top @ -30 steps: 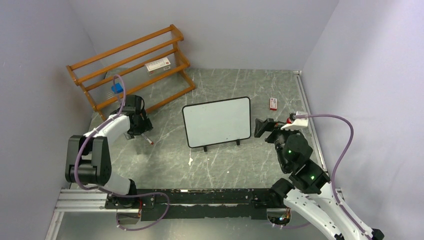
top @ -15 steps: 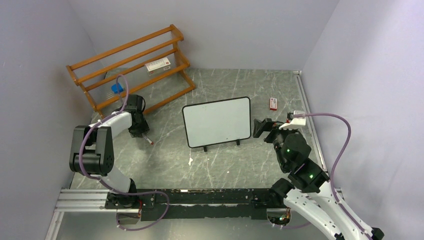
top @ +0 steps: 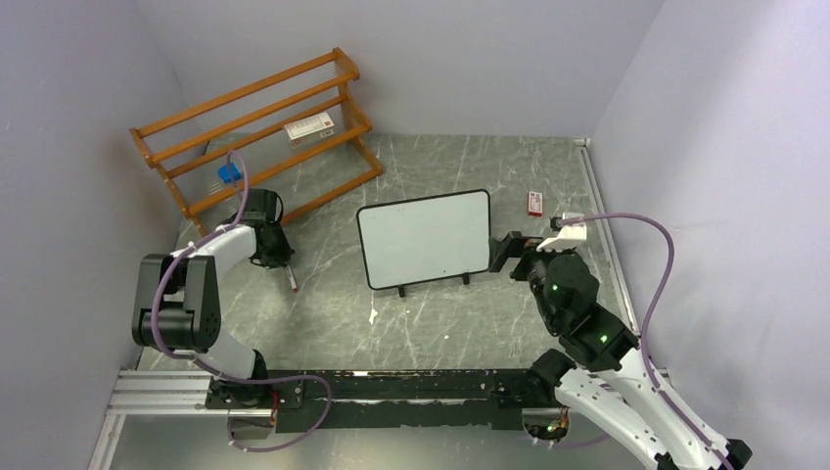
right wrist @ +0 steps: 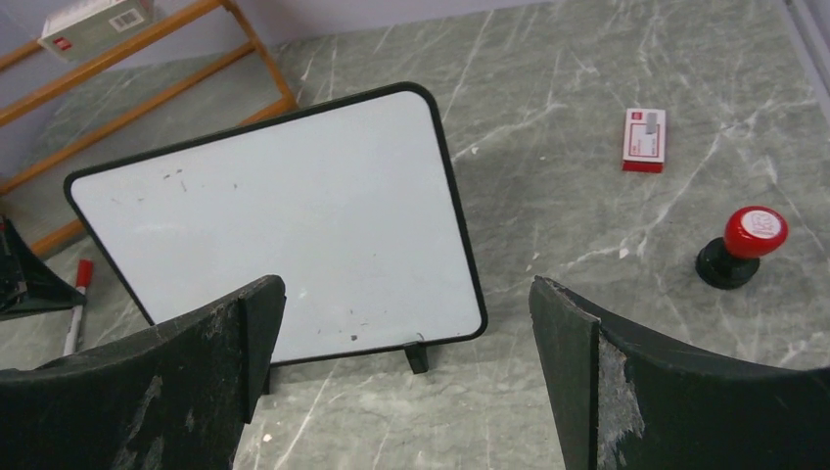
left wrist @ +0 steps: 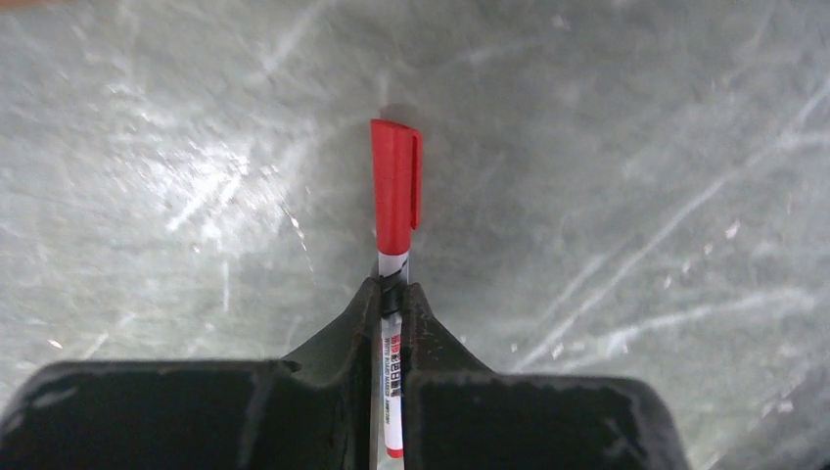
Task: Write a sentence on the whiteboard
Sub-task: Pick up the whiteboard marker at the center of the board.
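Observation:
The whiteboard (top: 424,238) stands on its small black feet mid-table, tilted back, its face (right wrist: 274,225) bare white with a few specks; no sentence is on it. To its left a red-capped marker (top: 292,282) lies on the table. My left gripper (top: 279,262) is down on it. In the left wrist view the fingers (left wrist: 393,289) are shut on the marker's white barrel, and the red cap (left wrist: 395,186) sticks out ahead of them. My right gripper (top: 501,250) hovers by the board's right edge, open (right wrist: 406,286) and holding nothing.
A wooden rack (top: 259,127) stands at the back left with a white box (top: 309,127) on it and a blue item (top: 229,173) below. A small red-and-white box (right wrist: 645,140) and a red-topped stamp (right wrist: 742,245) sit right of the board. Walls close in both sides.
My left gripper has shut on the marker, having stood open above it a second ago. The right gripper has shifted slightly left towards the board.

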Controlling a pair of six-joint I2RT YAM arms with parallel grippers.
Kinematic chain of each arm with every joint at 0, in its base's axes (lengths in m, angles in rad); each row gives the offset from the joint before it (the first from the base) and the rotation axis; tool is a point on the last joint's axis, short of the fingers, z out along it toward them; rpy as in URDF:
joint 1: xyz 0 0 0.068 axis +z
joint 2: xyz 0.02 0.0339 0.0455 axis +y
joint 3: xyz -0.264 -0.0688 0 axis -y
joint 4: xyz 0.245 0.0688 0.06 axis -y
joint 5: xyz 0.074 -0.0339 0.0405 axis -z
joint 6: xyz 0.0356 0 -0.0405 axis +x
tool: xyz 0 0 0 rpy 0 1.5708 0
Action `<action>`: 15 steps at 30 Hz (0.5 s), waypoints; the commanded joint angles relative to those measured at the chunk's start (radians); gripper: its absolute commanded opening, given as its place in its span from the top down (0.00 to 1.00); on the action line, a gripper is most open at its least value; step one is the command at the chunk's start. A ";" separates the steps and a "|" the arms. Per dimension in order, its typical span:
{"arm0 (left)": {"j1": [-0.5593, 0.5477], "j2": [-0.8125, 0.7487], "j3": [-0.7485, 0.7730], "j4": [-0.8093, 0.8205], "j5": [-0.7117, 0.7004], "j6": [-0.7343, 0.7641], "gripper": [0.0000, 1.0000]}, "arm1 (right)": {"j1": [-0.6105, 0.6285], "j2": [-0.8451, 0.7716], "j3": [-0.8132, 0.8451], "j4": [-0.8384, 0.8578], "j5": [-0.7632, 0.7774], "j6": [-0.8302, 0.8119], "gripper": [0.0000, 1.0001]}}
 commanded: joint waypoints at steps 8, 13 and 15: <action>0.008 -0.271 -0.003 -0.133 0.147 -0.043 0.95 | -0.002 0.043 0.055 -0.037 -0.138 -0.016 0.00; 0.009 -0.384 0.012 -0.204 0.175 -0.076 0.95 | -0.002 0.052 0.054 -0.024 -0.206 -0.001 0.00; 0.008 -0.435 0.016 -0.232 0.198 -0.125 0.95 | -0.002 0.041 0.026 0.034 -0.285 -0.028 0.00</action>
